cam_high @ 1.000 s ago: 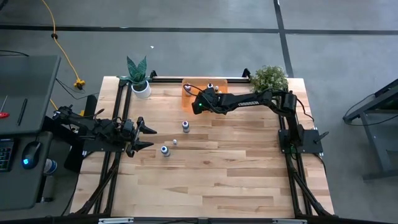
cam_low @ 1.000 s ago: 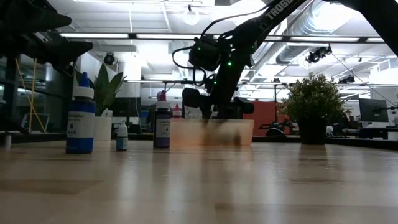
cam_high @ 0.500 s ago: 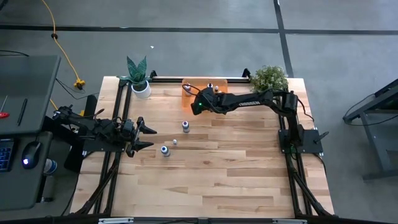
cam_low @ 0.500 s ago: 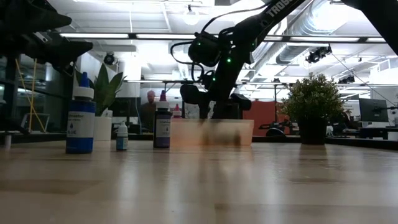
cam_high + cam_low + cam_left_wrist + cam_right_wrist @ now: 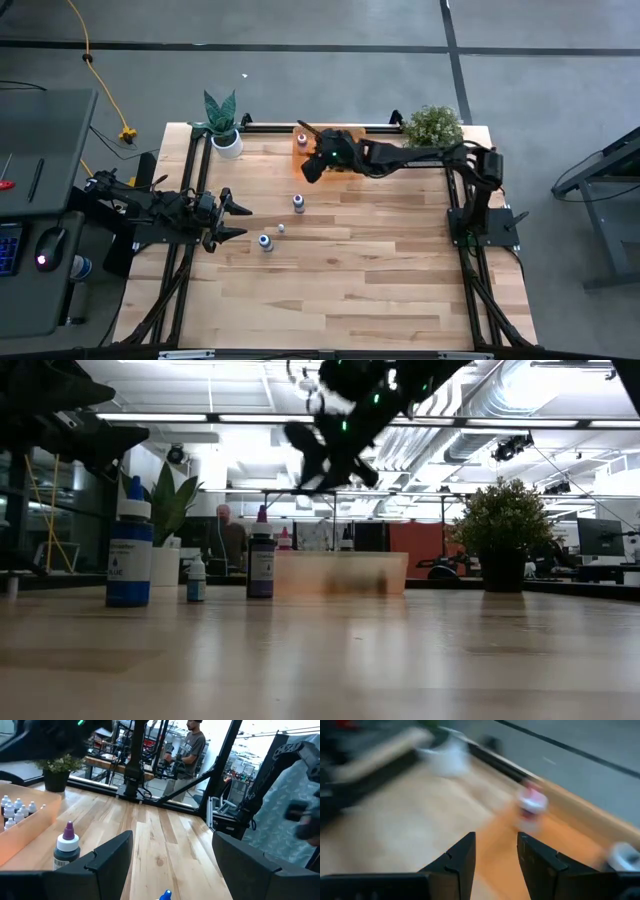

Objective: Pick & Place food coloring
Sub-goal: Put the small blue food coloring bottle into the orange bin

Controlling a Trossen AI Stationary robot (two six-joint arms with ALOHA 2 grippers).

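- right gripper (image 5: pixel 308 168) hangs in the air at the near edge of the orange tray (image 5: pixel 299 148), jaws apart and nothing between them
- tray sits at 12 o'clock on the table (image 5: pixel 380 270); small whitish droppers (image 5: pixel 14 807) stand packed inside
- three bottles stand loose toward 9 o'clock from table centre: purple-capped bottle (image 5: pixel 298 203), tiny dropper (image 5: pixel 281 228), blue bottle (image 5: pixel 265 242)
- left gripper (image 5: pixel 236 221) waits at the 9 o'clock edge, fingers spread, holding nothing

right wrist view motion-blurred; low view backlit
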